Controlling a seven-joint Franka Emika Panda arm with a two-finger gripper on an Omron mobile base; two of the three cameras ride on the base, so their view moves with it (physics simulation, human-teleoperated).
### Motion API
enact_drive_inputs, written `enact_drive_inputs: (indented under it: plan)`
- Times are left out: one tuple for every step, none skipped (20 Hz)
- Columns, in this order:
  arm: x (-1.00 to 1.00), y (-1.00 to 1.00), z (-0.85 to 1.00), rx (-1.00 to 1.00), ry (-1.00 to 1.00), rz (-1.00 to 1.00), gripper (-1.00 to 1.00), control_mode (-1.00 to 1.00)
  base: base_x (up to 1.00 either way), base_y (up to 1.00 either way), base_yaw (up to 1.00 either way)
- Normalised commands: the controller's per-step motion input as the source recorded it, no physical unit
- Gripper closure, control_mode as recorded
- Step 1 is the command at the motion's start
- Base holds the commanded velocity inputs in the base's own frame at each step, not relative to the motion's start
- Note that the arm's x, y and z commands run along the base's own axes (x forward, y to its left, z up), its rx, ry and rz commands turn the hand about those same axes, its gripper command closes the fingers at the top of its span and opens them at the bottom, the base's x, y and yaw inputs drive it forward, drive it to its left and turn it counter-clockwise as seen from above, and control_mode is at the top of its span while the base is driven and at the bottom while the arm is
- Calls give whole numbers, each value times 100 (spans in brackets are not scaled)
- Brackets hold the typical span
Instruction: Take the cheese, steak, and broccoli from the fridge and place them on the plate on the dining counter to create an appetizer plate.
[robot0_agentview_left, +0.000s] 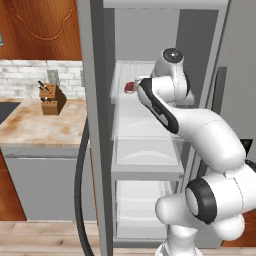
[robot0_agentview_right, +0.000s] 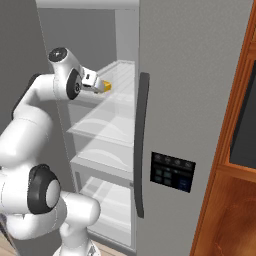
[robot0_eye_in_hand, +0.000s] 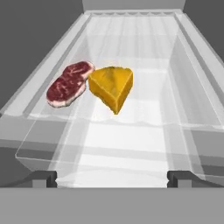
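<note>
The gripper (robot0_eye_in_hand: 112, 177) reaches into the fridge (robot0_agentview_left: 165, 55), fingers spread wide and empty, with the cheese (robot0_eye_in_hand: 112, 86) just ahead on the shelf, touching the steak (robot0_eye_in_hand: 69, 83) at its left.

arm raised, pincer (robot0_eye_in_hand: 112, 177) spread wide

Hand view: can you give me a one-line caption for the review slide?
Open jaws face the cheese and the steak, lying side by side on a clear shelf inside the fridge.
</note>
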Motion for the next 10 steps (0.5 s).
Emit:
enact_drive_inputs:
  plan:
    - [66, 0, 4, 0, 6, -12, -100, -100, 0, 0, 0]
    - [67, 0, 5, 0, 6, -12, -100, -100, 0, 0, 0]
    - [71, 0, 4, 0, 7, -12, -100, -100, 0, 0, 0]
    - [72, 0, 1, 0, 8, -12, -100, -100, 0, 0, 0]
    - [72, 0, 0, 0, 9, -12, -100, -100, 0, 0, 0]
    - [62, 0, 0, 0, 8, -12, -100, -100, 0, 0, 0]
    - [48, 0, 0, 0, 8, -12, -100, -100, 0, 0, 0]
    - [40, 0, 0, 0, 8, -11, -100, -100, 0, 0, 0]
    - [35, 0, 0, 0, 7, -12, -100, -100, 0, 0, 0]
    - [27, 0, 0, 1, 5, -12, -100, -100, 0, 0, 0]
